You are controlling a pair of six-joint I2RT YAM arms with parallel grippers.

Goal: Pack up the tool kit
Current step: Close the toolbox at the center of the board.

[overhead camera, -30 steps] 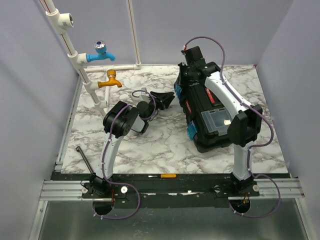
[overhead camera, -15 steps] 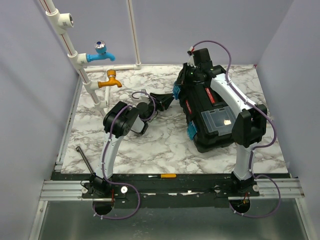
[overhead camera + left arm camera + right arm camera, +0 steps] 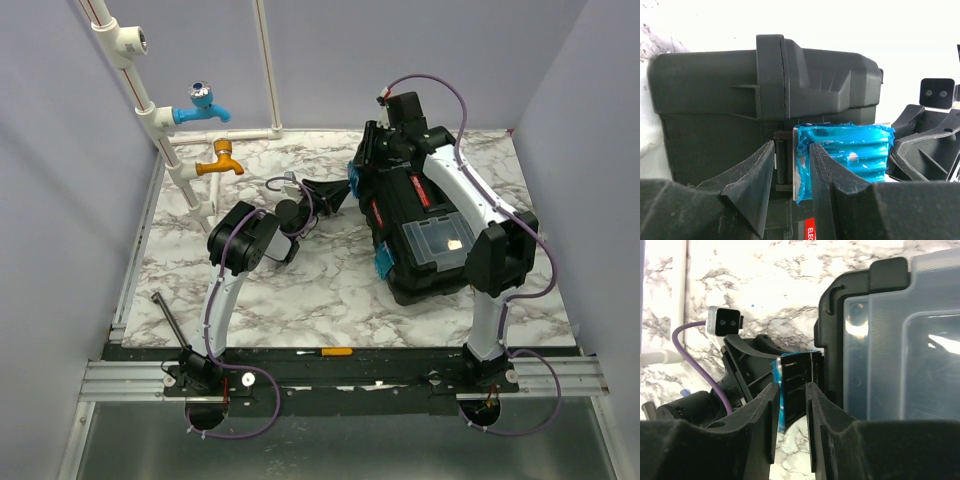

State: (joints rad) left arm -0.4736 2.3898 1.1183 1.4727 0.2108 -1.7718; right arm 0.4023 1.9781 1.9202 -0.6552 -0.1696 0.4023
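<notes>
Now, toolbox: shut, on the bench, toward 3 o'clock from its middle, long axis running 11 to 5.
Latches: two teal ones on the toolbox's 9 o'clock side; far latch tilted out from the wall, near latch nearer the 5 o'clock end.
Left jaws: apart, at the far latch from 9 o'clock; the latch's edge sits in the gap, no pinch seen.
Right jaws: apart by a narrow gap, over the same latch, which shows through the gap; contact cannot be told.
Clear lid: down.
Screwdriver: yellow handle, on the rail at 6 o'clock, outside the toolbox.
Taps: at 10 o'clock, well apart from the toolbox.
</notes>
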